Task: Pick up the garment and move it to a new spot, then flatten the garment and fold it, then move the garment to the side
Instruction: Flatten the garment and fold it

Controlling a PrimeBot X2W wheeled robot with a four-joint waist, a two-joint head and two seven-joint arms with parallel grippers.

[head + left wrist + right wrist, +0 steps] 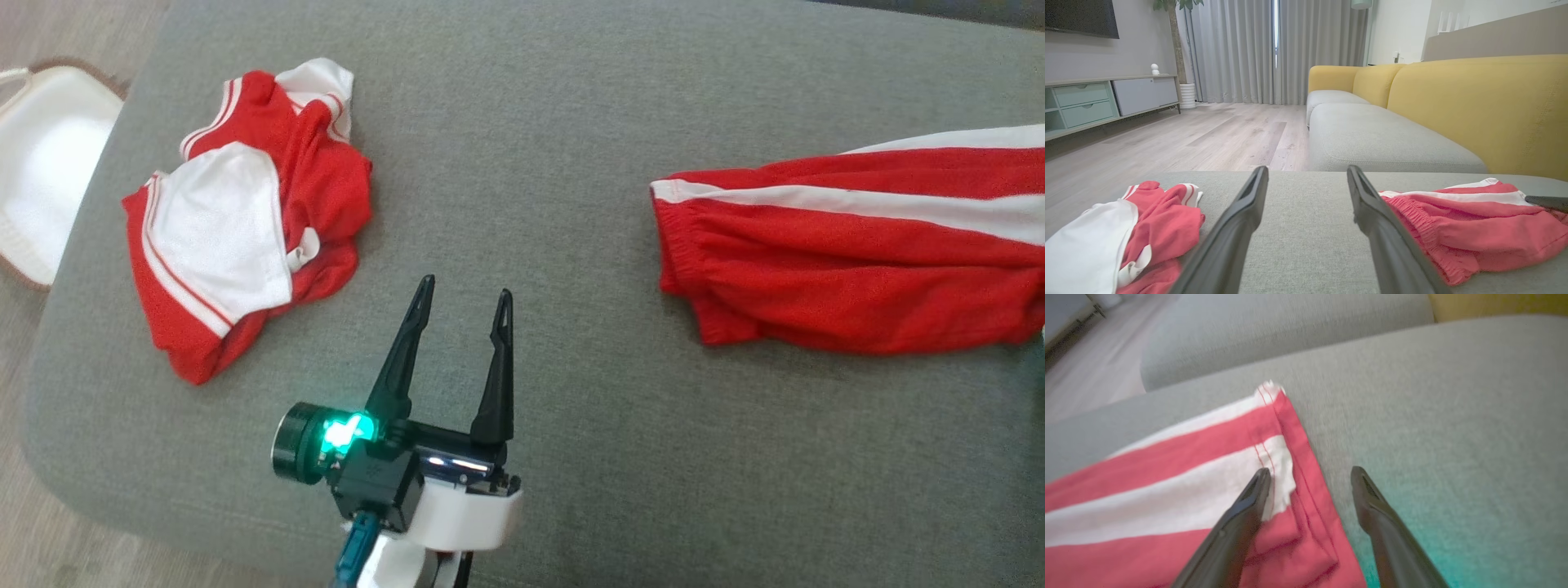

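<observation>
My left gripper (465, 287) sits over the grey seat cushion (522, 122), towards its near edge and between two garments. Its jaws stand wide apart and hold nothing; bare cushion fabric shows between them, and neither jaw touches either garment. I cannot tell whether the tips rest on the cushion. My right gripper (1310, 471) is at the cushion's right side, over the end of the folded garment (849, 261). Its jaws are also spread wide and grip nothing. One jaw lies over the white stripe beside the stitched hem, and the other lies over bare cushion just past the garment's edge. The right wrist view is blurred, so I cannot say whether that jaw touches the cloth. The folded garment, red with white stripes, lies flat along the right side of the cushion, with its elastic waistband towards the middle. The crumpled garment (245, 212), red with white panels, lies bunched near the cushion's left edge, well apart from the folded one. A white container with a brown rim (49, 163) stands on the floor beyond that left edge.
</observation>
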